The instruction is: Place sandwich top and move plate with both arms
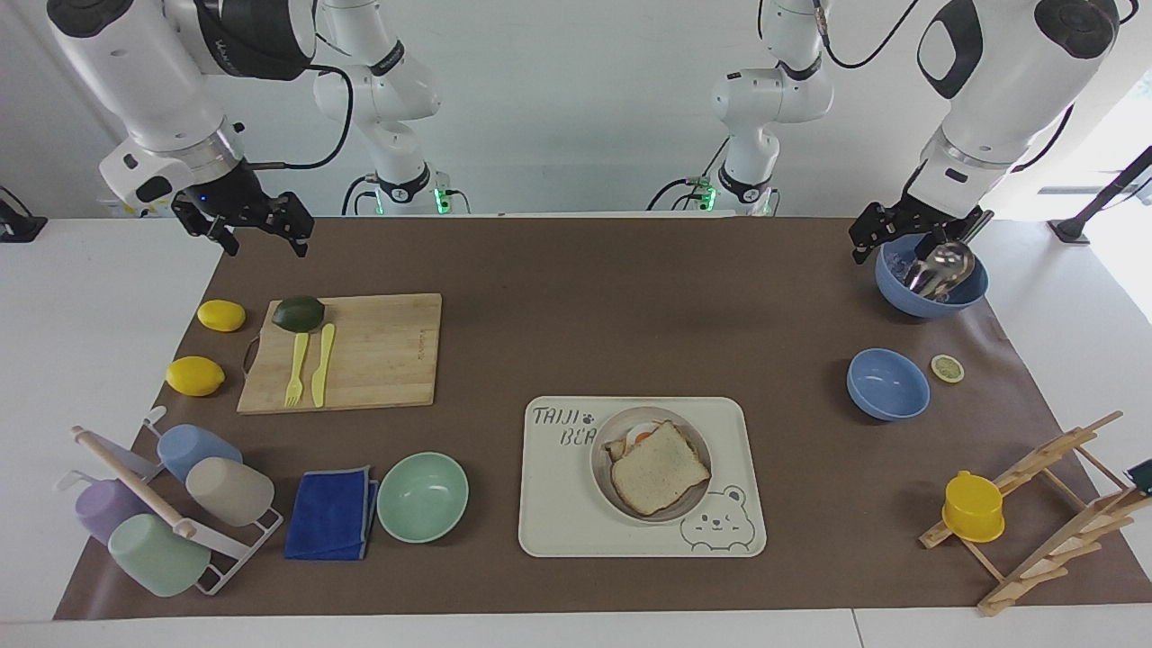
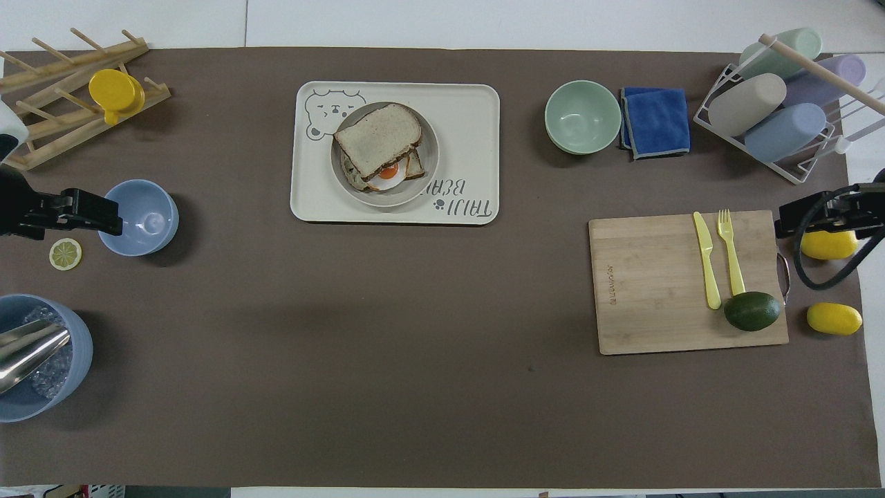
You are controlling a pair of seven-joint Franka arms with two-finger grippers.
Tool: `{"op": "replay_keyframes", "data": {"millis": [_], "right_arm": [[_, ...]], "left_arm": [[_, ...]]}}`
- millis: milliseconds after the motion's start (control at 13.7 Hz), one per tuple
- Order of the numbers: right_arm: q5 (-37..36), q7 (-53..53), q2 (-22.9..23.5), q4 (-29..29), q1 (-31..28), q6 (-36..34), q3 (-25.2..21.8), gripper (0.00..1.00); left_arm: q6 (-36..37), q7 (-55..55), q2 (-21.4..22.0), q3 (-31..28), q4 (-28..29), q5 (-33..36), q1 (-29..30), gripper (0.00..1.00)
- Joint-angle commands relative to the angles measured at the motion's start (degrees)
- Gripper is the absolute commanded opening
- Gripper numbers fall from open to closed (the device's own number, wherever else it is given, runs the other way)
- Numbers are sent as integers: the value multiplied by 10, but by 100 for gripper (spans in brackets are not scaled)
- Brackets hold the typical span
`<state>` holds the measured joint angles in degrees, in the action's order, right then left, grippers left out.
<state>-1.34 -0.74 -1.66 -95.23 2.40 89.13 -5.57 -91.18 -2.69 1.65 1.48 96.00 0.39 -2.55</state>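
Observation:
The sandwich top (image 1: pixel 660 468) lies on the slice with the fried egg (image 1: pixel 643 436), in the round beige-grey plate (image 1: pixel 601 472). The plate stands on the cream bear-printed tray (image 1: pixel 558 504). In the overhead view the sandwich top (image 2: pixel 378 138) covers most of the plate (image 2: pixel 431 155). My left gripper (image 1: pixel 891 241) is open and empty, up near the small blue bowl; it also shows in the overhead view (image 2: pixel 97 213). My right gripper (image 1: pixel 259 232) is open and empty, waiting above the mat's corner near the cutting board; it also shows in the overhead view (image 2: pixel 788 220).
A mint green bowl (image 1: pixel 422 496) and blue cloth (image 1: pixel 331 513) lie beside the tray. A cutting board (image 1: pixel 378 351) holds an avocado, fork and knife; two lemons and a cup rack are nearby. A small blue bowl (image 1: pixel 887 384), a large blue bowl with a metal scoop (image 1: pixel 931 274) and a wooden rack (image 1: pixel 1053 504) stand at the left arm's end.

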Motion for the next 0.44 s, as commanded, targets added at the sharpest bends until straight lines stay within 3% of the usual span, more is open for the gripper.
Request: {"op": "replay_keyframes", "data": {"millis": [0, 365], "right_arm": [[15, -15, -1, -2, -6, -2, 1, 100], [15, -15, -1, -2, -6, -2, 1, 100]], "left_arm": [[4, 6, -2, 6, -6, -2, 9, 100], [-8, 5, 3, 3, 10, -31, 11, 100]]}}
